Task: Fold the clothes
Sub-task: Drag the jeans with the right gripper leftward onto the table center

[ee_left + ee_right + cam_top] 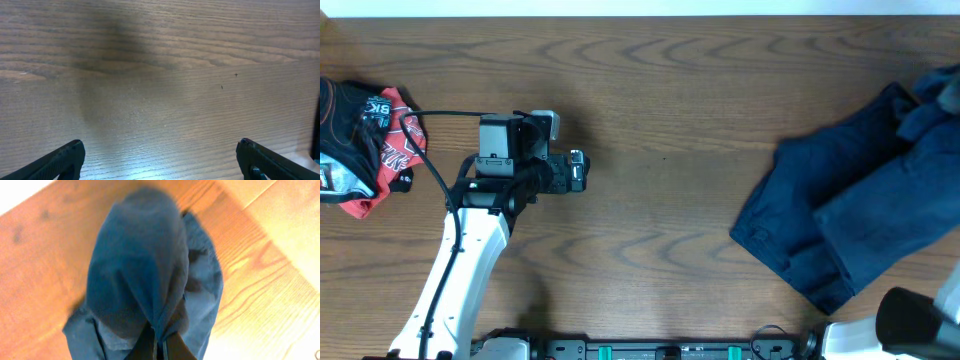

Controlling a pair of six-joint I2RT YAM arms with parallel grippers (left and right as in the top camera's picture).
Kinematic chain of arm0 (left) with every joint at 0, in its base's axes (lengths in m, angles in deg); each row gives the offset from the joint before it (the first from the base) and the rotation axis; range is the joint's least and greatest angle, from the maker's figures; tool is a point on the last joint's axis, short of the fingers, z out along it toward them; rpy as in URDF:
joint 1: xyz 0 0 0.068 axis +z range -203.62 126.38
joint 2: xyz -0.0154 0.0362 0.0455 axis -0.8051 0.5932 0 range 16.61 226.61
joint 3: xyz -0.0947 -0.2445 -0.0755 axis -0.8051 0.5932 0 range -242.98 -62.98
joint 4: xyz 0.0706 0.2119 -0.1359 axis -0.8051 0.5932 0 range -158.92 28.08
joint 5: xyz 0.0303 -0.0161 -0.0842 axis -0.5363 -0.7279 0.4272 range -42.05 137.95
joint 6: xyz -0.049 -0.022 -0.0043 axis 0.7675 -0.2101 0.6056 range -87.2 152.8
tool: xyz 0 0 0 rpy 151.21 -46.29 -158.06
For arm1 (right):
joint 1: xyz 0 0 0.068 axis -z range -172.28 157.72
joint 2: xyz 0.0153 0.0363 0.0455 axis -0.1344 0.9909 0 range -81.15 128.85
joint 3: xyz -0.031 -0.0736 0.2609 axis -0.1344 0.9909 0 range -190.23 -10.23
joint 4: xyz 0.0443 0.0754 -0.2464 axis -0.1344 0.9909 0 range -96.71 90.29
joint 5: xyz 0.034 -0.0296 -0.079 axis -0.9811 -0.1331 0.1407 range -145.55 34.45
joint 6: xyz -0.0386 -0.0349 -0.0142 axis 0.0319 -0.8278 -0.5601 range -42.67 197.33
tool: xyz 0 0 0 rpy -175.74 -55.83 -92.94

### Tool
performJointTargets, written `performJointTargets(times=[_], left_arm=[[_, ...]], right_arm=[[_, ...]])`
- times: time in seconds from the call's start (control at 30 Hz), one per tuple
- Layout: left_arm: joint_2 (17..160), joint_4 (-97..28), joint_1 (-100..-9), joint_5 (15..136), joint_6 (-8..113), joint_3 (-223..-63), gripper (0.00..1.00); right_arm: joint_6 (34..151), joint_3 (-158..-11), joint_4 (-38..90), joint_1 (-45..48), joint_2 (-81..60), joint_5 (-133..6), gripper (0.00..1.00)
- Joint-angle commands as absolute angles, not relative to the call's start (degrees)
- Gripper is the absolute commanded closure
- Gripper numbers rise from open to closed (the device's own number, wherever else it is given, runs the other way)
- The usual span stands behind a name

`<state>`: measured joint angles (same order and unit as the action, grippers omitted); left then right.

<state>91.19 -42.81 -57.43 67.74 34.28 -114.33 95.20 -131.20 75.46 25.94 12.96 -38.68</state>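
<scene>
Overhead, table: warm wood grain (660,60) right across the picture.
Overhead, clothes: there they are, a wrinkled navy heap (850,210) at the table's right edge. It runs from the far right corner down towards the near edge, layers overlapping.
Overhead, left arm: a white link (455,270) comes up from the near edge, left of the middle.
Overhead, left gripper: it (582,170) points right over bare wood, well apart from the clothes.
Overhead, right arm: only a pale stub (910,320) shows at the near right corner, and its gripper can't be picked out here.
Overhead, red garment: a red, black and white bundle (370,150) sits at the left edge, near the left arm.

Left wrist, left gripper: flung wide (160,162), with a dark fingertip (65,157) at each bottom corner.
Left wrist, table: nothing but wood (165,60) between those tips, and a soft shadow falls across it.

Right wrist, right gripper: pinched tight (161,349) at the bottom of the picture, with navy fabric caught between the fingers.
Right wrist, clothes: bunched into a dark hump (140,280) rising from that pinch, folds gathered to a seam at the fingertips, slightly blurred.
Right wrist, table: orange-lit wood (45,255) shows on both sides of the hump.
</scene>
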Motion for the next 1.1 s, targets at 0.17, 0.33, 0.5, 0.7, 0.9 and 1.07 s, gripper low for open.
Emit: performJointTargets(times=[0.17,0.33,0.5,0.7,0.9,1.07], left_arm=[[91.52,-43.27,-57.24,68.46,34.39,-114.86,0.02],[91.52,-43.6,-57.24,68.46,34.39,-114.86,0.02],[91.54,-44.47,-57.24,68.44,34.37,-114.86,0.02],[91.54,-45.56,-57.21,67.74,34.34,-114.86,0.02],[91.54,-45.91,-57.24,66.47,34.37,-114.86,0.02],[91.54,-45.89,-57.24,66.3,34.37,-114.86,0.02]], right_arm=[[98.24,-144.99,76.27,26.05,4.52,-33.9,0.99],[94.04,-147.53,74.44,26.01,2.14,-45.61,0.99],[92.95,-147.35,74.44,23.38,2.79,-54.12,0.99],[92.53,-147.35,76.93,15.69,7.41,-55.03,0.99],[92.45,-147.35,76.32,5.53,14.44,-54.99,0.99],[92.25,-147.35,74.24,-4.88,20.48,-54.95,0.99]])
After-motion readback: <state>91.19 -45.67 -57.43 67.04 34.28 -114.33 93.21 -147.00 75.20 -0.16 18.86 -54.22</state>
